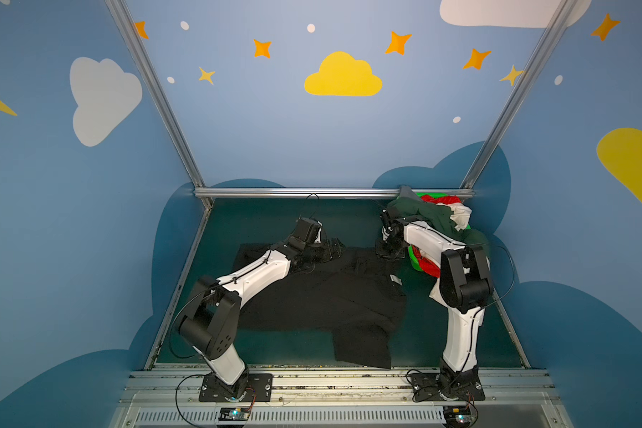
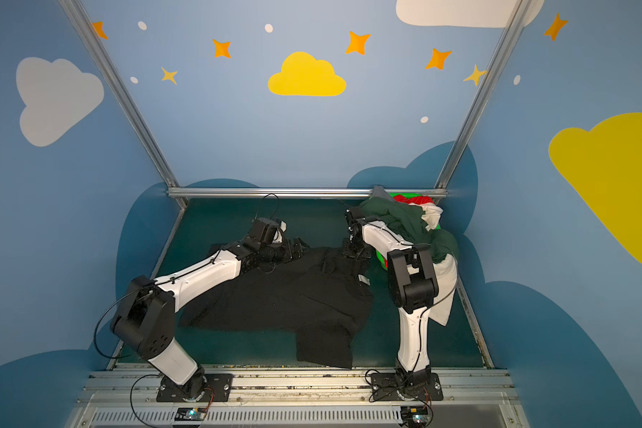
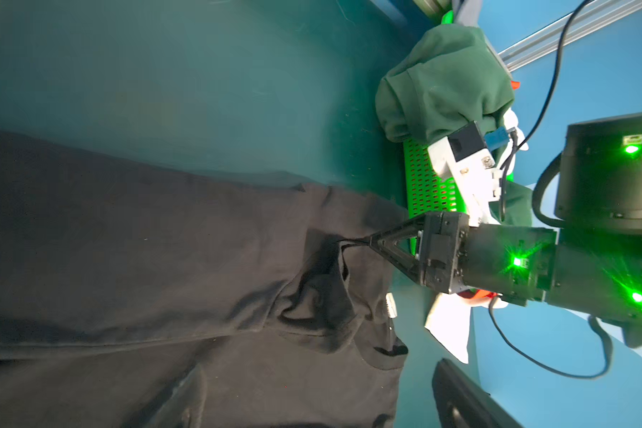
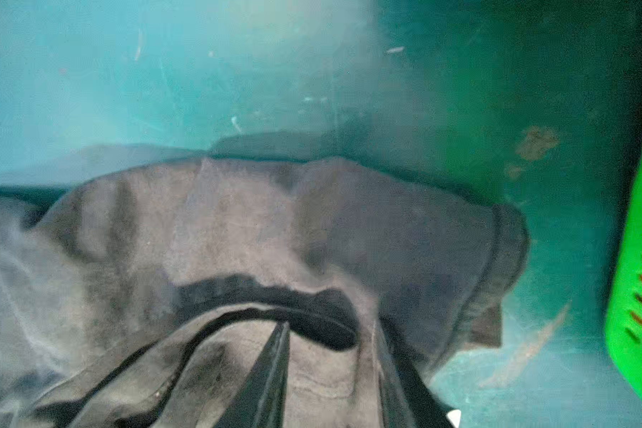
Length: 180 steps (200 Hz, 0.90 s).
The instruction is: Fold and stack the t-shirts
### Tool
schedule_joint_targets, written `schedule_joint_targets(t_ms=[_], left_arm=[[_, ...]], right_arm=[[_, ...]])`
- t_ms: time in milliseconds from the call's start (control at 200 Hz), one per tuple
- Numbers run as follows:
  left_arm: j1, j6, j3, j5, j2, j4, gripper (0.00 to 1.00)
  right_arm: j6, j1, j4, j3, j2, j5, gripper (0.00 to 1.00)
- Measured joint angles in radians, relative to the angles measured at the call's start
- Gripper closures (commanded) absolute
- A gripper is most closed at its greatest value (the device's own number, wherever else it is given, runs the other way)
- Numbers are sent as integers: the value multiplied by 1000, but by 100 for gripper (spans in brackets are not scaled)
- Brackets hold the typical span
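Right gripper (image 3: 367,241) pinches the black t-shirt (image 3: 164,259) beside the basket (image 3: 421,185); best lift slowly (left gripper (image 1: 333,249) gapes, empty) so nothing slips.

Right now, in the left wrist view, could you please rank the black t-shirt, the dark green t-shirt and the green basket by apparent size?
1. black t-shirt
2. dark green t-shirt
3. green basket, judged by its visible wall only
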Motion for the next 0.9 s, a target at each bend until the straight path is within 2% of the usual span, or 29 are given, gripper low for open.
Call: schedule_joint_targets(t_ms=[220,395,496,686,901], left_arm=[[2,10,0,-24,0,-16,5],[7,16,-5,-40,-15,-21,5],[13,17,-15,-49,-32,-24,5],[27,21,-33,-57,-45,-26,5],[46,24,-36,-80,-47,-42,4]], right_arm=[[4,3,5,-43,0,-49,69],[19,6,9,-63,-10,-82,84],[24,8,11,-64,-17,-89,100],[16,24,13,-69,-48,-81,100],[-37,112,21,-149,-204,-33,100]])
